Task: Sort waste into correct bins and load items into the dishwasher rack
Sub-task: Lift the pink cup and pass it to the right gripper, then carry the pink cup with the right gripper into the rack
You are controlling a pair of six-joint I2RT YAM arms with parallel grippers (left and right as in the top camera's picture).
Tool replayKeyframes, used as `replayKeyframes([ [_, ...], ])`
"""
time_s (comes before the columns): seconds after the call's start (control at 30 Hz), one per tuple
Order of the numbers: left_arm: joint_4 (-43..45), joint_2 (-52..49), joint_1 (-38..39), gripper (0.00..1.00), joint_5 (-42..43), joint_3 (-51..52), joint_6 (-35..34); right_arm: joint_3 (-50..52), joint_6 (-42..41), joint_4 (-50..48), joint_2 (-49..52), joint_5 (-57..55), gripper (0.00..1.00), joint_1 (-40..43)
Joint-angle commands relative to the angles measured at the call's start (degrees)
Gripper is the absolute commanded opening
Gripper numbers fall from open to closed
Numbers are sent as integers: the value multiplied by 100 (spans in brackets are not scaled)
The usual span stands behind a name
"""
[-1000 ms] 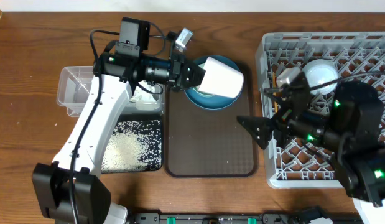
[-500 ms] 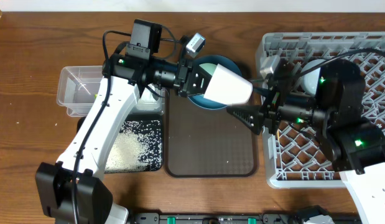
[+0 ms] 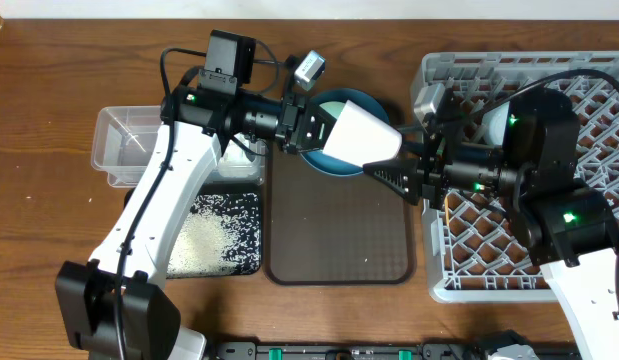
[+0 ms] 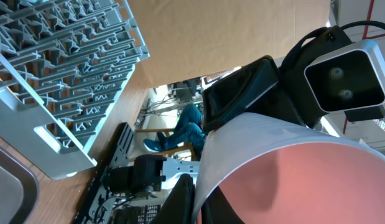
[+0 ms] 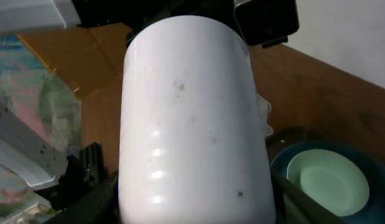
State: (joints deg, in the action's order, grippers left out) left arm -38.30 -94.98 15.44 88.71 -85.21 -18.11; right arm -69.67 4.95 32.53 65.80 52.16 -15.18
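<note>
My left gripper (image 3: 314, 128) is shut on the rim of the small cup (image 3: 361, 135), white outside and pink inside (image 4: 316, 180), and holds it sideways in the air above the dark-blue plate (image 3: 329, 165). My right gripper (image 3: 389, 170) is open, with its fingers on either side of the cup's base (image 5: 192, 112). The pale-green bowl (image 5: 329, 180) sits in the plate. The grey dishwasher rack (image 3: 469, 280) is at the right, with a small white bowl (image 3: 496, 125) in it.
The brown serving tray (image 3: 339, 240) lies under the cup. The black bin (image 3: 244, 250) with rice grains and the clear tub (image 3: 124, 150) stand at the left. The rack also shows in the left wrist view (image 4: 68, 74).
My left gripper has kept the cup in about the same place, above the plate. My right gripper has moved left from the rack and now straddles the cup's base.
</note>
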Motion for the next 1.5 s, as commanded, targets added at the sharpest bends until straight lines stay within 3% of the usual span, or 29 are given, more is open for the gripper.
replayKeyframes([
  [0.0,17,70,66,7,138,-63,52,-26,2,-166,59,208,46,-26],
  [0.43,-190,70,66,17,-201,-63,52,-28,-15,-361,57,208,34,-9],
  [0.47,-190,70,66,17,-365,-63,52,-28,-15,-361,57,208,33,-9],
  [0.53,-190,70,61,28,-767,-63,52,-28,-15,-361,55,205,32,-9],
  [0.73,-190,70,-118,34,-2417,-63,48,-28,-20,-343,52,205,31,-9],
  [0.83,-192,70,-302,48,-3394,-63,46,-28,-267,-337,52,107,31,-9],
  [0.97,-197,70,-562,50,-4306,-63,28,-28,-428,-291,52,-337,31,-9],
  [1.1,-247,70,-767,59,-4806,-63,31,-28,-540,-179,52,-1123,31,-9],
  [1.33,-555,70,-831,84,-5794,-63,31,-28,-887,389,59,-4266,31,-11],
  [1.47,-560,70,-831,87,-5855,-63,31,-28,-968,538,103,-5624,31,-9],
])
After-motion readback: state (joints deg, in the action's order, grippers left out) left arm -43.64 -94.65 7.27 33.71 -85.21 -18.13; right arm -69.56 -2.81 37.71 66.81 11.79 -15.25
